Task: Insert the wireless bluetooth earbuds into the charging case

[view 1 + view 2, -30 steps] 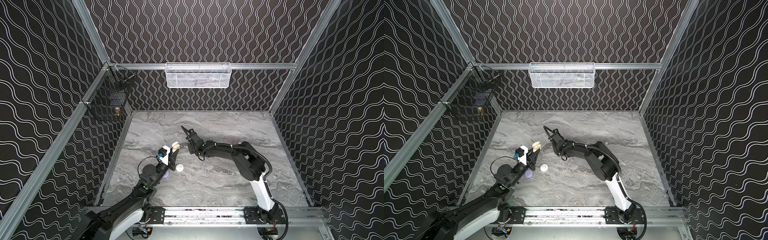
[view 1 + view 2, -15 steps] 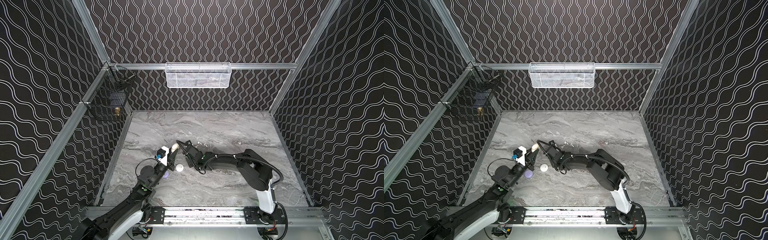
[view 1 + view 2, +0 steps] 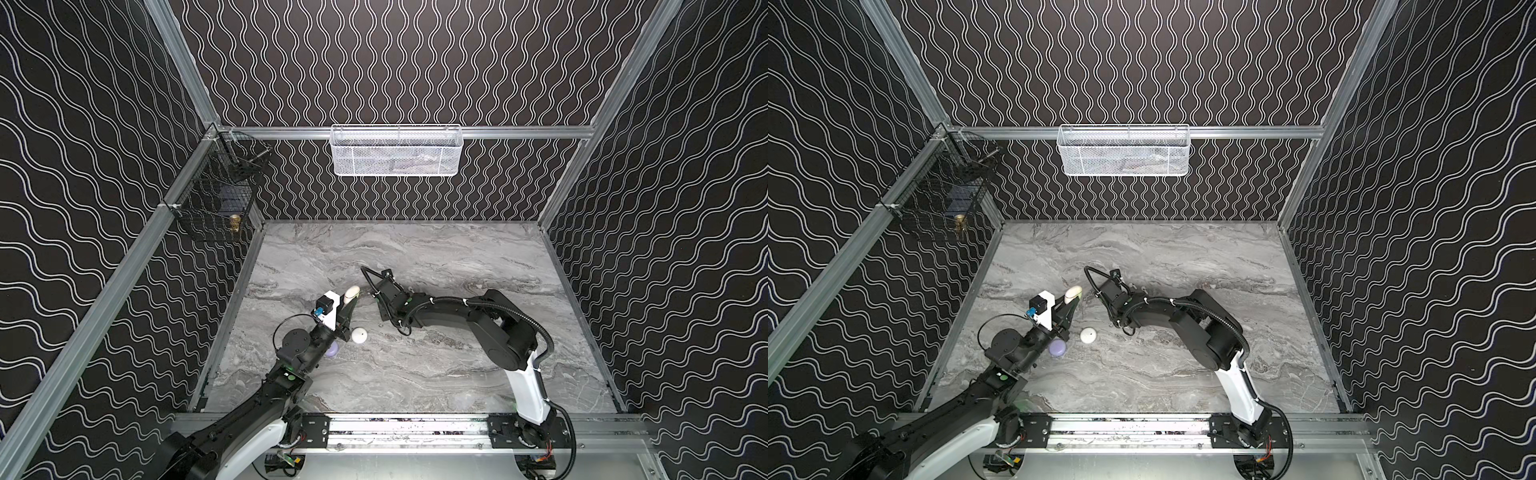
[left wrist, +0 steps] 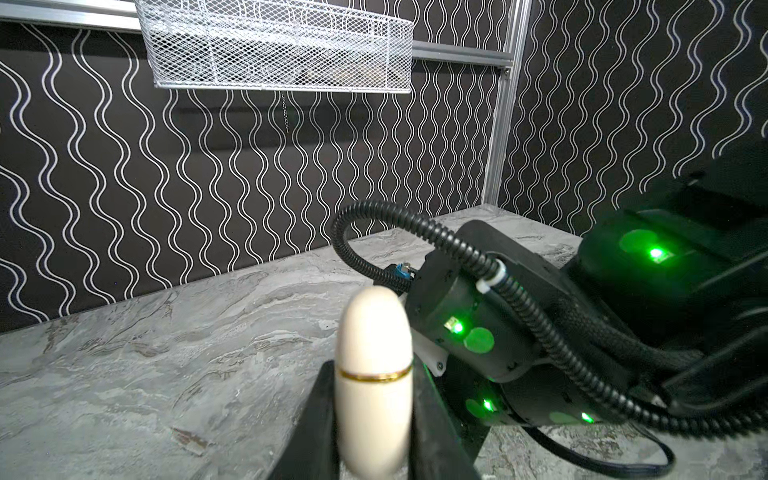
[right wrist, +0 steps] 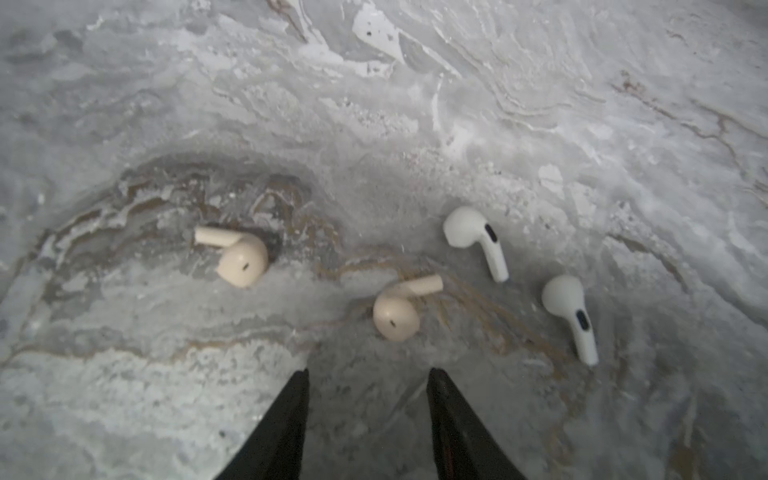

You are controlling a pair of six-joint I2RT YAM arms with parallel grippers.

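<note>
Nearest the front rail, on the marble table (image 3: 415,374), a lilac case (image 3: 1057,348) sits half under the left arm, with a white round case (image 3: 1088,335) just beside it. Both lie on the rail side of the cream charging case (image 4: 372,324), and nothing touches them.

The left gripper (image 3: 347,311) is clamped on that cream charging case, its fingers (image 4: 432,415) pressed to two opposite sides. It appears to hold the case clear of the table, long axis pointing up and away from the rail. The gold seam looks closed all round, so I judge the case must be opened before anything goes in.

Just beyond the cream charging case, on its right-arm side, the right gripper (image 5: 369,374) hangs low over the table, fingers apart with nothing between them. The nearest cream earbud (image 5: 395,318) lies on the table directly ahead of that gap, close to the tips but not touching them. Its stem runs nearly parallel to the line joining the two fingertips, so closing as they stand would likely meet it end-on, and a wrist turn looks needed first. A second cream earbud (image 5: 243,259) and two white earbuds (image 5: 473,235) lie farther out. The right arm is plainly the nearer one.
</note>
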